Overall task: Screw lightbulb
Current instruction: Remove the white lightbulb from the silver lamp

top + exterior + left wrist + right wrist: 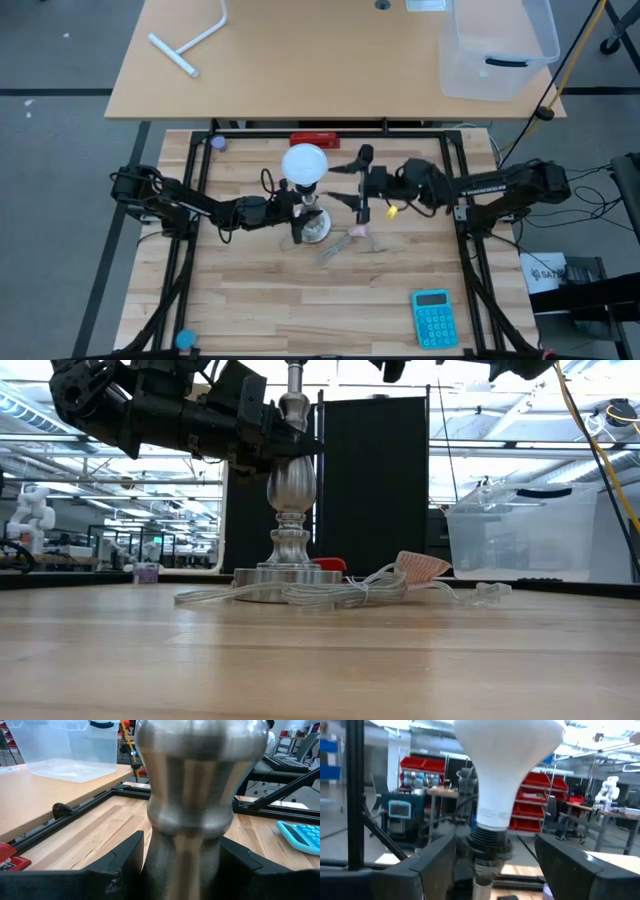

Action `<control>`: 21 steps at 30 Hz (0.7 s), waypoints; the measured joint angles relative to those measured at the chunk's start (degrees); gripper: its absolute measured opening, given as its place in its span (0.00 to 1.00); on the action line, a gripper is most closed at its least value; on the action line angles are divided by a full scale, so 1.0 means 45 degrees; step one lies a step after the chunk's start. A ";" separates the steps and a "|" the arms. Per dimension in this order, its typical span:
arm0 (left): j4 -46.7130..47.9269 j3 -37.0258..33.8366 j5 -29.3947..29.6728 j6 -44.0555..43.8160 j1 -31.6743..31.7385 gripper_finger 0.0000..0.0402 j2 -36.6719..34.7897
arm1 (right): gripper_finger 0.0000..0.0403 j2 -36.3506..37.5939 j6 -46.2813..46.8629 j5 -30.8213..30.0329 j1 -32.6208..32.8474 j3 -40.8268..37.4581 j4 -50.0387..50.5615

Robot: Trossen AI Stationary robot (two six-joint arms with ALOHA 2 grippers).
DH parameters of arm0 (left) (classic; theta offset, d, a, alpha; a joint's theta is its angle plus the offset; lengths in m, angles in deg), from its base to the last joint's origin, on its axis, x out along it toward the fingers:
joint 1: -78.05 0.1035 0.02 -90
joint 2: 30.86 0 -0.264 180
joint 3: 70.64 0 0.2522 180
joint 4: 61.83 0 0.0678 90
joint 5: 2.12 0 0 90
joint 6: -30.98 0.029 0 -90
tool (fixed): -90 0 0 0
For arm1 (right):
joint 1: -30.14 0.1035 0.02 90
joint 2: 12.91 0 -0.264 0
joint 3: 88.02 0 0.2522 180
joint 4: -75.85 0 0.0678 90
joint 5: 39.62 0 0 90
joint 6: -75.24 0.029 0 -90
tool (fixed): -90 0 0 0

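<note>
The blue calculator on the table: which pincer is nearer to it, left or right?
Left. The right pincer is up beside the lightbulb, on the same side as the calculator. The left pincer grips the lamp stand, lower and nearer to the calculator. Neither is close.

Lightbulb (505, 775): matt white, smooth; collar beneath it black, ribbed. Lamp stand (290, 510): brushed silvery metal, satin sheen, soft reflections along turned stem. Cord (300, 596): clear glossy plastic. Table (300, 300): pale wood planks, smooth, visible grain. Bin (497, 45): translucent plastic. Calculator (433, 318): turquoise plastic. Left gripper (182, 865) fingers (125, 865): dull black.
</note>
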 joint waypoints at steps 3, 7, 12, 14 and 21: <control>-0.0014 0.0000 -0.0005 -0.0022 0.0068 0.48 0.0000 | 0.65 -0.0497 -0.0009 -0.0812 0.0433 0.0256 -0.0556; -0.0089 0.0000 0.0004 -0.0004 0.0080 0.48 0.0000 | 0.65 -0.1125 -0.0092 -0.2097 0.0842 0.1036 -0.0583; -0.0123 -0.0005 0.0016 -0.0013 0.0079 0.48 0.0000 | 0.67 -0.2046 -0.0105 -0.2648 0.1147 0.2063 -0.0582; -0.0121 -0.0005 0.0019 -0.0046 0.0080 0.48 0.0000 | 0.67 -0.2373 -0.0081 -0.2687 0.1266 0.2440 -0.0506; -0.0120 -0.0005 0.0089 -0.0144 0.0080 0.48 0.0000 | 0.66 -0.3372 0.0322 -0.3596 0.1266 0.3759 -0.0069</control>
